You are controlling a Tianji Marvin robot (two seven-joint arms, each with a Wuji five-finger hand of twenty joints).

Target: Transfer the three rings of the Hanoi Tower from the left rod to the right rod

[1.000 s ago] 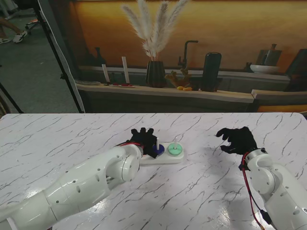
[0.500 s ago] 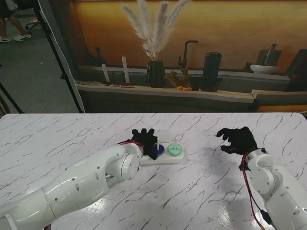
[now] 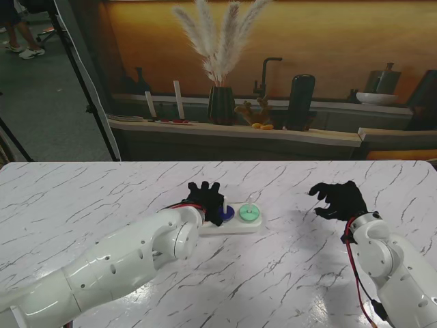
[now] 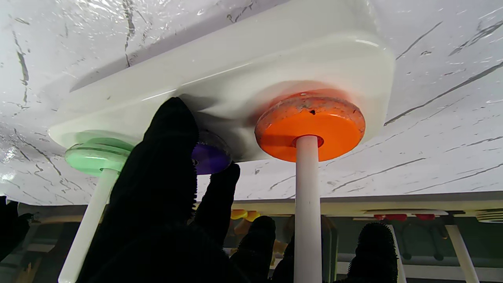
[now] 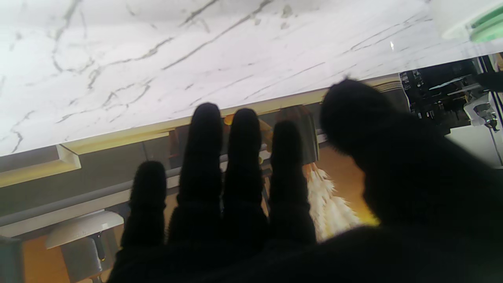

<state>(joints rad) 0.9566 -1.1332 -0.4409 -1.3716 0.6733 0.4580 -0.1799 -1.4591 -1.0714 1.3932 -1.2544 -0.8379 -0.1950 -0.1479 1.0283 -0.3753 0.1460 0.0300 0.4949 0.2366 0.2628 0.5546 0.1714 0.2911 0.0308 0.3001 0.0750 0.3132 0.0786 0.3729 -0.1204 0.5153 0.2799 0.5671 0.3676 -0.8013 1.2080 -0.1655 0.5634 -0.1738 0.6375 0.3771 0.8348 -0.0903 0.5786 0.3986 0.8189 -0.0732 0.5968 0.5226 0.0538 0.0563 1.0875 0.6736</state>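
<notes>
Base: the white Hanoi Tower base (image 3: 232, 226) lay flat on the marble table (image 3: 82, 198), near the table's centre in the stand view.
Orange ring: the orange ring (image 4: 310, 125) sat at the foot of the left rod (image 4: 307, 212), resting on the base; in the stand view it was hidden under the left hand.
Purple ring: the purple ring (image 4: 210, 155) lay on the base at the middle position, partly covered by a black finger; its rod was visible in the stand view.
Green ring: the green ring (image 3: 249, 214) sat at the foot of the right rod (image 4: 88, 232), at 3 o'clock from the purple ring in the stand view.
Left hand: the left hand (image 3: 206, 201) hung over the left end of the base, fingers (image 4: 165, 165) curled down around the purple ring, two fingertips at its edge. Whether they actually pinched the ring could not be told.
Right hand: the right hand (image 3: 338, 199) hovered over bare table, well apart from the base at its 3 o'clock, fingers (image 5: 204, 157) loosely spread and gripping nothing.
</notes>
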